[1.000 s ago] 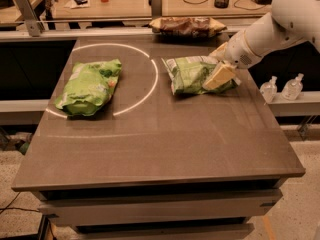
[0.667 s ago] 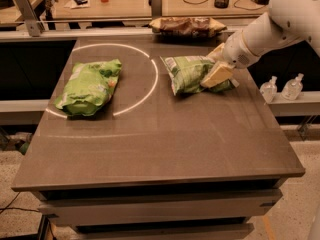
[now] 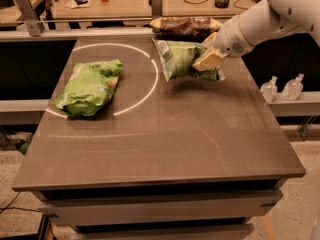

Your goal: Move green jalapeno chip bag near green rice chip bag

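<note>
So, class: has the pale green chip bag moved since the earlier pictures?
Yes. The pale green bag, clamped in the pincer, has lifted off the table and edged left, its corner now reaching the white arc.

My gripper [image 3: 207, 60] is cream-tan on the end of my white arm [image 3: 260, 19], pinched on the right end of the green jalapeno chip bag [image 3: 176, 59], which is pale green with white ends and dark print. The green rice chip bag [image 3: 89, 86] is bright lime with 1 small orange mark. The table [image 3: 165, 134] is dull brown with a thin white arc [image 3: 156, 79] on it, and the back bag [image 3: 185, 26] is brown and yellow.
</note>
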Controlling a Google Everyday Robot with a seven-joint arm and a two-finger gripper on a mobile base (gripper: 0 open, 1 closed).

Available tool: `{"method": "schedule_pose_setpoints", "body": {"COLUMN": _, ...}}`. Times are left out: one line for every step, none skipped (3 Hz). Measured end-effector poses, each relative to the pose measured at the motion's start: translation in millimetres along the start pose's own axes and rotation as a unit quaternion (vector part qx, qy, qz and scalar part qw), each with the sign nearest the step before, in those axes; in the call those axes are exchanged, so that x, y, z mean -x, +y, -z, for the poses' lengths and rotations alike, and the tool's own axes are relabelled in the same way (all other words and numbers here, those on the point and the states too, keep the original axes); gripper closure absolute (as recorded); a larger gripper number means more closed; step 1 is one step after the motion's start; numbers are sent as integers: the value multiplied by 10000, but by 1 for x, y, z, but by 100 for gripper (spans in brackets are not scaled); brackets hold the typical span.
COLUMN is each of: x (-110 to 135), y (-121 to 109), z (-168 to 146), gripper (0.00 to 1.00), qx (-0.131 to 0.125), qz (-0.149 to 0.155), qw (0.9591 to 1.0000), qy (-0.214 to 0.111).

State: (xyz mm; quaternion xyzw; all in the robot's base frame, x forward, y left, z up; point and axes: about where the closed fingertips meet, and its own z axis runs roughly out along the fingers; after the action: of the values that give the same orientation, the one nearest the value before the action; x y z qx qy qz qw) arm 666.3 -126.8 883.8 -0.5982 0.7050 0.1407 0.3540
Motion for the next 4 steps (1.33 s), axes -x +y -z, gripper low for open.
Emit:
{"method": "schedule_pose_setpoints", "body": {"x": 55, "y": 10, "z": -9, "gripper": 100, "qx": 253, "qz": 315, "qw": 9987, "qy": -299}}
{"method": "schedule_pose_setpoints", "body": {"x": 88, "y": 26, "z": -40, "gripper": 100, "qx": 787, "qz": 454, "qw": 9950, "qy": -417}}
{"method": "schedule_pose_setpoints", "body": {"x": 100, "y": 40, "z": -77, "gripper": 100, "qx": 1281, "qz": 487, "qw": 9895, "qy": -454}}
{"method": "schedule_pose_setpoints", "body": {"x": 111, "y": 55, "z": -105, "gripper": 100, "qx": 1732, "qz": 565, "qw": 9819, "qy": -510}}
